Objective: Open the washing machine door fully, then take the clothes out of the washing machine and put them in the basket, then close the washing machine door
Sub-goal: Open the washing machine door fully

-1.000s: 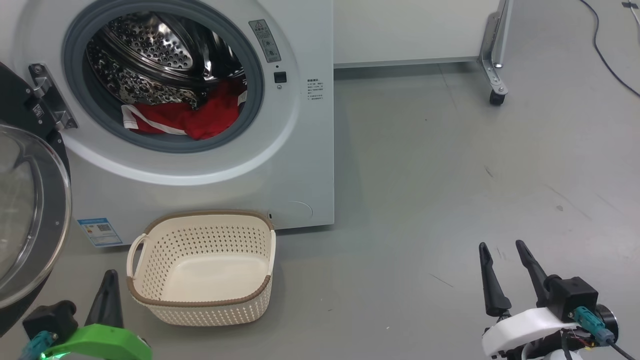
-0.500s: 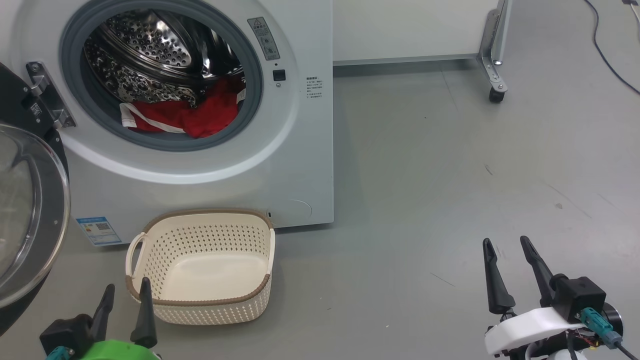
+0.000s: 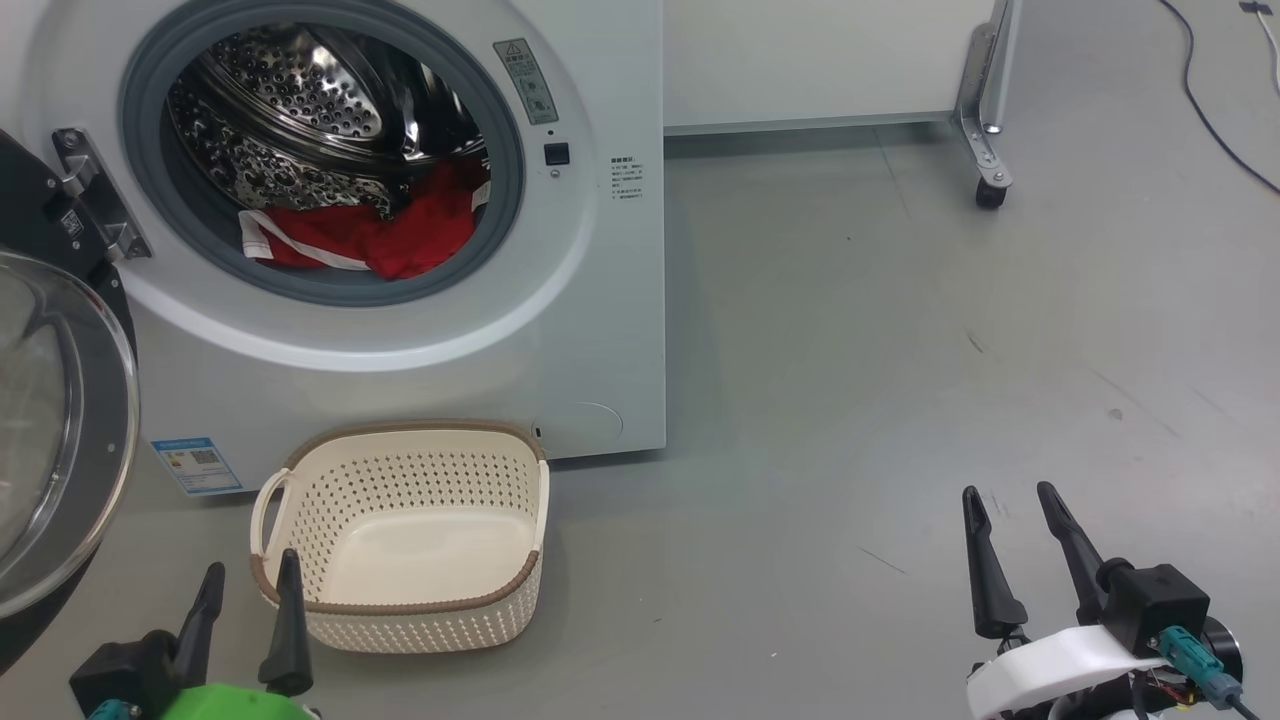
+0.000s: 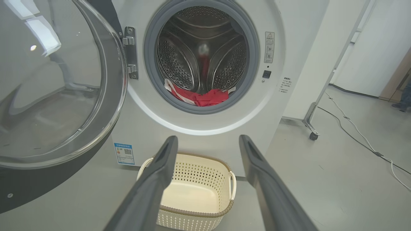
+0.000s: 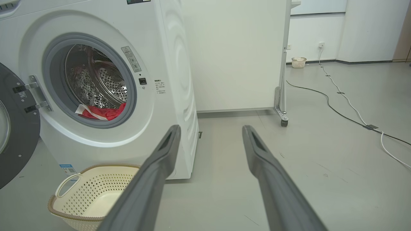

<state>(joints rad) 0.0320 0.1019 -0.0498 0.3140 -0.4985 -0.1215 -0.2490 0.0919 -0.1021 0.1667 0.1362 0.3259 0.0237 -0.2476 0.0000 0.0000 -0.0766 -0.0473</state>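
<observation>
The white washing machine (image 3: 590, 330) stands with its door (image 3: 60, 420) swung wide open to the left, glass bowl facing out. Red clothes (image 3: 380, 235) with a white strip lie at the front of the steel drum, also visible as the clothes (image 4: 200, 96) and the clothes (image 5: 99, 112). The cream basket (image 3: 400, 610) sits on the floor below the opening, with nothing in it. My left gripper (image 3: 250, 572) hovers open at the basket's near left corner, holding nothing. My right gripper (image 3: 1008, 490) stands open over bare floor, far right of the machine.
A white partition on a caster foot (image 3: 990, 190) stands behind the machine to the right. Cables (image 5: 340, 112) run across the grey floor beyond it. A small basket (image 5: 298, 62) sits by the far wall.
My left gripper's fingers have spread from shut to open. The right gripper stays open, almost still.
</observation>
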